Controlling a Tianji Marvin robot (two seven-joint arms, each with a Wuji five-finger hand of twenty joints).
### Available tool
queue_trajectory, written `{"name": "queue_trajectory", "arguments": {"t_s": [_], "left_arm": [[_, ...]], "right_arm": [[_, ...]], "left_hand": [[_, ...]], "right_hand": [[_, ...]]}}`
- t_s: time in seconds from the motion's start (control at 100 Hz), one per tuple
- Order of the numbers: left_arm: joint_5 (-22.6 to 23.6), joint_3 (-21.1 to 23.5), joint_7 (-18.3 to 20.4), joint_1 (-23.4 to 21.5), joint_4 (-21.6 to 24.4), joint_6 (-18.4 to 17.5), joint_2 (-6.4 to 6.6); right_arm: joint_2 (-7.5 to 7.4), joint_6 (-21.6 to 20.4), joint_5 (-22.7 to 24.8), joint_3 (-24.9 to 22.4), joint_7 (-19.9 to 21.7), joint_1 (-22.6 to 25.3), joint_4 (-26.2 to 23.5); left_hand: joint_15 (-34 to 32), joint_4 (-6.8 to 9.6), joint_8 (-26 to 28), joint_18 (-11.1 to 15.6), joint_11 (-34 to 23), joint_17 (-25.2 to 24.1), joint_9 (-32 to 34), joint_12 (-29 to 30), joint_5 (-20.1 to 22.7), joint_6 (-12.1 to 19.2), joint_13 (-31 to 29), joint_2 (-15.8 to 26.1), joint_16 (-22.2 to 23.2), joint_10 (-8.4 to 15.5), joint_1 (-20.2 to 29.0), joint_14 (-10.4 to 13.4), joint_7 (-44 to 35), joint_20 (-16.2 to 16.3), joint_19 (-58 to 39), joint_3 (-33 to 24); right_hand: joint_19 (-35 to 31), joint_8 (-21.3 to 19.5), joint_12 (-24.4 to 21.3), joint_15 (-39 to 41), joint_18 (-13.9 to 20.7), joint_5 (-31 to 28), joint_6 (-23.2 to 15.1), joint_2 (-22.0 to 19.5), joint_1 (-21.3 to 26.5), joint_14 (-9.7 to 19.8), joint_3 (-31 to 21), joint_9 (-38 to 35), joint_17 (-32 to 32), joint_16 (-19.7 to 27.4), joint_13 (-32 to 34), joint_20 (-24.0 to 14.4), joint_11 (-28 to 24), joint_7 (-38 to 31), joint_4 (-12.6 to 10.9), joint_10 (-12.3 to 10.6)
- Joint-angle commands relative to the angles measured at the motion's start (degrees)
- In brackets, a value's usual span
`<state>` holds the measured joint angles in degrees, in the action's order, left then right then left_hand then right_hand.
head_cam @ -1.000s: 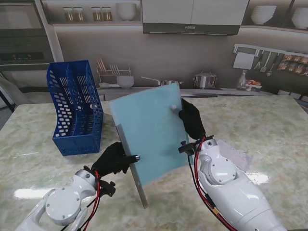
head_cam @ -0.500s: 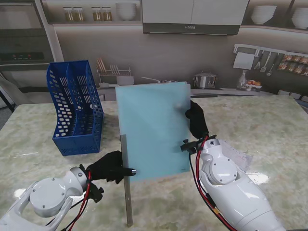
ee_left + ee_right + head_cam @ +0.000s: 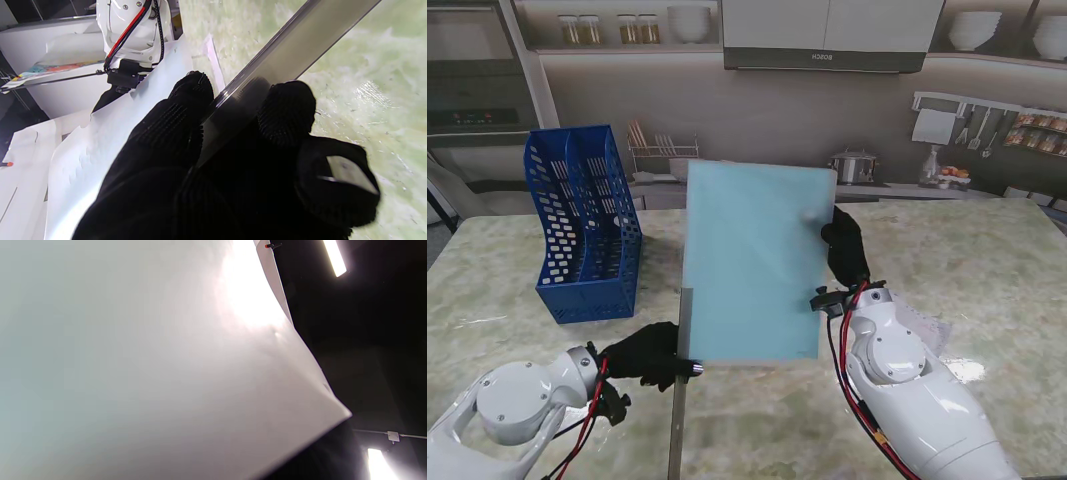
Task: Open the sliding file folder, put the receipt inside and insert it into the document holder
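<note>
Sliding file folder (image 3: 752,265) upright midair, right hand (image 3: 845,247) gripping its right edge; left hand (image 3: 651,353) clamps gray slide bar (image 3: 679,400). Blue document holder (image 3: 584,222) near worktop (image 3: 987,270) left edge.

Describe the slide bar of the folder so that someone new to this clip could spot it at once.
Start at the pale blue folder held upright over the middle of the marble table. Along its left edge runs the slide bar, a thin grey strip reaching past the folder's near corner toward me. Unlike anything nearby, it is pinched in the black-gloved left hand.
</note>
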<state>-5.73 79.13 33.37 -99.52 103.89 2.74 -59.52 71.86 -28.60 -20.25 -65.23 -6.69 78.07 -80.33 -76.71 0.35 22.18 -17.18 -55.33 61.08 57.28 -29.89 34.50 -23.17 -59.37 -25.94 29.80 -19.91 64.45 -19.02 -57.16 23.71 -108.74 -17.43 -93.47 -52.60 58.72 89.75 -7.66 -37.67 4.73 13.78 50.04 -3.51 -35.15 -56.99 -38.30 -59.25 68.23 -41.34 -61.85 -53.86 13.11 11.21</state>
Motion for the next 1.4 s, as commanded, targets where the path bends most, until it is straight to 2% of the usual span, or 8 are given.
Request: {"name": "queue_trajectory", "arguments": {"t_s": [0.0,0.23,0.43,0.61,0.88,1.09,1.27,1.39], "left_arm": [[0.21,-0.31,0.52,0.12,-0.6,0.83,0.25],[0.14,-1.19,0.71,0.94,-1.51,2.47,0.2],[-0.54,-2.03,-1.63,1.19,-1.97,4.58,-0.45],[-0.78,-1.99,-5.31,0.75,-1.56,6.48,-1.34],[2.57,-2.2,-12.68,0.72,-0.88,9.1,-2.78],[3.23,-2.65,-18.8,0.59,-0.44,8.84,-4.14],[2.94,-3.46,-24.72,0.57,-0.16,7.76,-5.58],[2.71,-4.44,-28.07,0.8,-0.38,6.18,-6.34]], "right_arm": [[0.35,0.5,-0.63,-0.23,-0.2,0.19,0.41],[0.57,1.85,-1.18,-0.55,-0.04,-0.2,1.77],[1.15,4.27,-1.44,-0.42,-0.57,-1.17,4.14],[1.63,6.63,-1.3,-0.21,-1.04,-2.19,6.22],[2.02,8.94,-1.96,0.07,-0.5,-3.07,8.5],[2.23,10.88,-2.07,0.54,0.32,-3.54,10.55],[2.44,12.24,-3.01,1.49,2.48,-4.14,13.34],[2.55,13.22,-3.31,2.36,4.28,-4.81,15.44]], "left_hand": [[-4.44,3.11,-0.51,22.08,-7.95,0.84,3.44,-2.44,3.43,-2.48,-5.01,0.73,0.6,2.17,6.3,-7.31,-1.08,-1.3,-3.52,-7.76],[-4.29,2.76,-0.47,22.25,-7.71,0.78,3.19,-2.39,3.16,-1.8,-4.78,1.22,0.56,2.66,6.11,-7.17,-0.88,-1.42,-3.21,-6.78],[-3.42,-0.16,-1.63,22.39,-6.47,0.67,1.1,-2.31,2.2,-3.34,-3.15,0.13,0.69,1.97,3.59,-7.57,2.09,-1.86,-2.04,-2.31],[-0.84,-1.94,-1.0,19.26,-4.1,0.11,-4.38,-3.42,3.74,-7.76,1.97,5.99,3.4,-0.05,-13.33,-10.0,21.03,-3.27,2.51,-4.49],[4.98,-4.04,-10.94,14.0,2.13,-6.85,-13.53,-2.83,5.47,-12.06,11.51,6.96,6.6,-3.39,-22.62,-13.3,51.19,-1.94,9.36,-7.15],[9.33,-3.91,-11.55,9.38,8.31,-13.73,-21.81,-0.94,-2.18,-10.67,18.41,9.23,7.82,-4.67,-22.45,-14.61,54.38,1.99,13.88,-4.19],[9.98,-3.86,-11.37,9.24,8.54,-15.29,-21.05,-0.75,-1.53,-9.35,19.35,9.49,7.85,-4.18,-22.51,-14.32,53.99,3.17,13.57,-3.66],[13.82,-4.13,-9.51,6.06,11.98,-20.9,-19.73,1.0,1.08,-5.66,23.31,8.97,7.25,-1.69,-21.89,-14.41,52.74,7.79,16.69,-4.76]], "right_hand": [[-2.81,-1.15,0.7,-0.01,5.2,-1.82,-12.83,-4.51,3.69,1.79,-5.83,-1.34,-1.28,-0.57,1.87,1.2,-0.35,-2.28,-2.69,1.32],[-2.8,-1.09,0.72,0.02,5.02,-1.86,-12.83,-4.47,3.67,1.54,-5.97,-1.34,-1.07,-0.69,1.8,1.16,-0.31,-2.25,-2.69,1.37],[-3.02,-1.07,0.77,0.16,4.83,-1.96,-12.41,-4.25,3.74,1.36,-6.21,-1.37,-1.11,-0.81,1.92,1.05,-0.38,-2.33,-2.67,1.68],[-3.21,-1.05,0.82,0.29,4.65,-1.97,-12.21,-4.16,3.76,1.2,-6.48,-1.44,-1.18,-0.86,1.99,1.0,-0.52,-2.39,-2.64,1.85],[-3.54,-0.95,0.85,0.54,4.36,-2.02,-11.85,-3.91,3.74,0.9,-6.94,-1.45,-1.19,-0.87,2.06,1.0,-0.69,-2.51,-2.56,2.17],[-3.8,-0.82,0.86,0.71,4.2,-1.84,-11.29,-3.8,3.75,0.8,-7.26,-1.37,-1.19,-0.8,2.14,1.08,-0.84,-2.55,-2.46,2.4],[-4.13,-0.62,0.82,0.92,3.91,-1.87,-10.99,-3.56,3.78,0.29,-7.61,-1.26,-0.87,-0.76,1.96,1.1,-0.92,-2.62,-2.39,2.76],[-4.33,-0.44,0.78,1.05,3.77,-1.89,-10.64,-3.39,3.8,0.02,-7.84,-1.22,-0.75,-0.7,1.91,1.15,-1.0,-2.65,-2.33,3.01]]}}
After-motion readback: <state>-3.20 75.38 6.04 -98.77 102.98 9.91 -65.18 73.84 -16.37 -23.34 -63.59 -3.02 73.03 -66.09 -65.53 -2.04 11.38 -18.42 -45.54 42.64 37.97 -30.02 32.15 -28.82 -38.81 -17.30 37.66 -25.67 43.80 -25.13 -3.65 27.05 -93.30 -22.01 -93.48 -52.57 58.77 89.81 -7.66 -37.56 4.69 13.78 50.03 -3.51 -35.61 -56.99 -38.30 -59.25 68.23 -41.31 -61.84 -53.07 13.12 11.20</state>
